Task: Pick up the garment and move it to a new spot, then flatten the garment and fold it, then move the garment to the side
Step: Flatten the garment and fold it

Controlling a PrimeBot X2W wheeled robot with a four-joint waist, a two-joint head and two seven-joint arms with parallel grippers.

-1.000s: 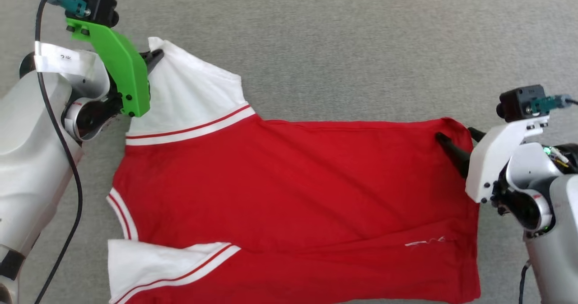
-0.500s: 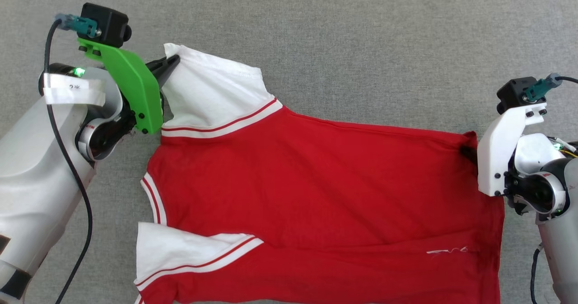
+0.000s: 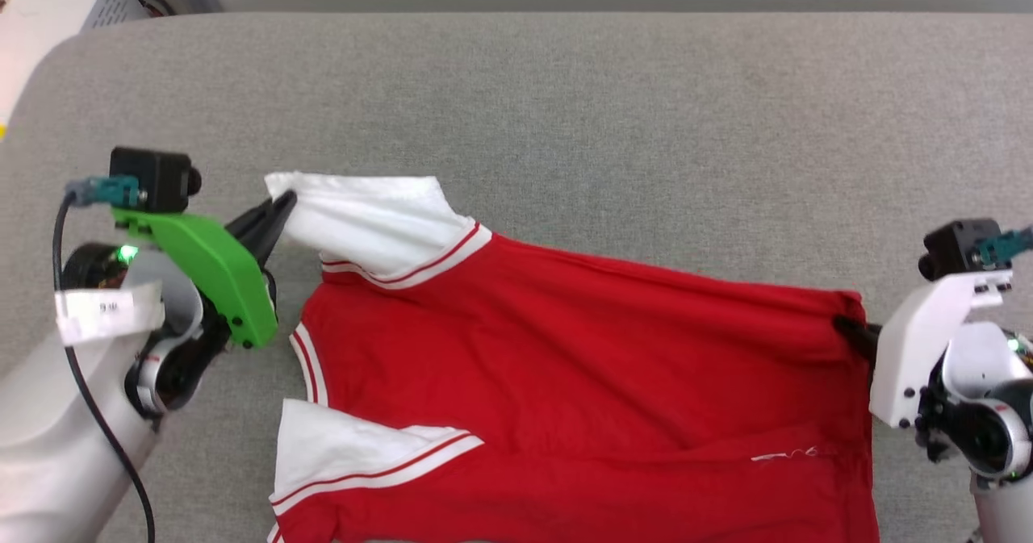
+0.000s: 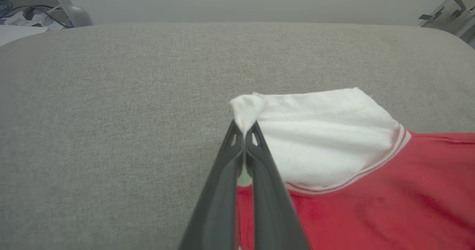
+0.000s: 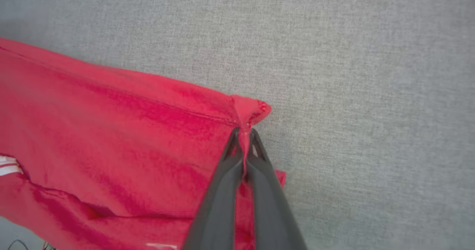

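This looks like a robotics lab or test room. A grey cloth-covered work surface [image 3: 565, 83] has loose cables [image 4: 22, 14] beyond it at the upper left of the left wrist view. Metal framing [image 4: 451, 6] stands at the upper right.

Bright, even, soft daylight; faint shadows; sharp head view, slight wide-angle wrist-view curvature.

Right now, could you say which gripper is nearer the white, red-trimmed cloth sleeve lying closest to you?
Left: the left gripper pinches the far sleeve just beyond the near sleeve; the right gripper holds the hem corner opposite.
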